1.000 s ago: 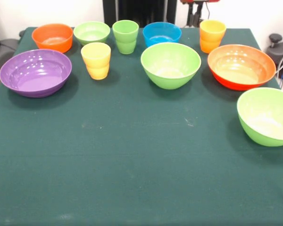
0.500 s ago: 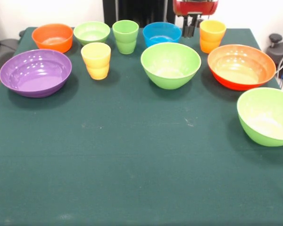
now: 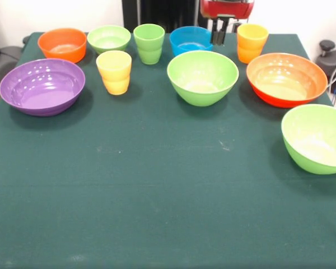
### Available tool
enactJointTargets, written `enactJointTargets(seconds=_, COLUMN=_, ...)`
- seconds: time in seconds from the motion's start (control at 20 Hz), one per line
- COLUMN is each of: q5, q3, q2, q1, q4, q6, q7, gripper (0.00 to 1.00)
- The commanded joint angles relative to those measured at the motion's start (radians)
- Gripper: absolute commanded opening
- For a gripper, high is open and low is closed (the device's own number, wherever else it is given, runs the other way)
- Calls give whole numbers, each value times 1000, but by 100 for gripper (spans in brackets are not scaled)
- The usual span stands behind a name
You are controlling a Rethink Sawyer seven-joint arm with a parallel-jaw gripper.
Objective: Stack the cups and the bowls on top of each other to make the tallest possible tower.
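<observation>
My gripper (image 3: 219, 35) hangs from the red arm head at the back of the table. It is between the small blue bowl (image 3: 191, 39) and the orange-yellow cup (image 3: 251, 42), just behind a large light green bowl (image 3: 202, 77), and holds nothing. In the back row stand a small orange bowl (image 3: 62, 45), a small light green bowl (image 3: 108, 38) and a light green cup (image 3: 149, 43). A yellow cup (image 3: 114, 72) stands beside the large purple bowl (image 3: 42, 86). An orange-red bowl (image 3: 286, 78) and another large green bowl (image 3: 316, 138) sit on the right. Every piece stands alone and upright.
A dark green cloth (image 3: 157, 190) covers the table, with its wide front half free of objects. Dark equipment (image 3: 330, 53) stands off the table's right edge.
The gripper came down into view at the top and shifted left, from behind the orange-yellow cup toward the blue bowl. No cup or bowl moved.
</observation>
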Motion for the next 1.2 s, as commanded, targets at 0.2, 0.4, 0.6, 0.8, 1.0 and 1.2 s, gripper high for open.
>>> enactJointTargets(seconds=0.2, q5=59, q3=9, q2=13, q1=25, q4=-49, q6=-3, q7=237, gripper=0)
enactJointTargets(seconds=0.4, q5=55, q3=21, q2=10, q1=18, q4=-43, q6=1, q7=252, gripper=0)
enactJointTargets(seconds=0.6, q5=49, q3=14, q2=1, q1=38, q4=-25, q6=-20, q7=292, gripper=0)
enactJointTargets(seconds=0.8, q5=41, q3=76, q2=-25, q1=-4, q4=-2, q6=-6, q7=269, gripper=0)
enactJointTargets(seconds=1.0, q5=19, q3=85, q2=-39, q1=-4, q4=-5, q6=8, q7=255, gripper=0)
enactJointTargets(seconds=1.2, q5=-1, q3=49, q2=-39, q1=31, q4=-42, q6=38, q7=249, gripper=0)
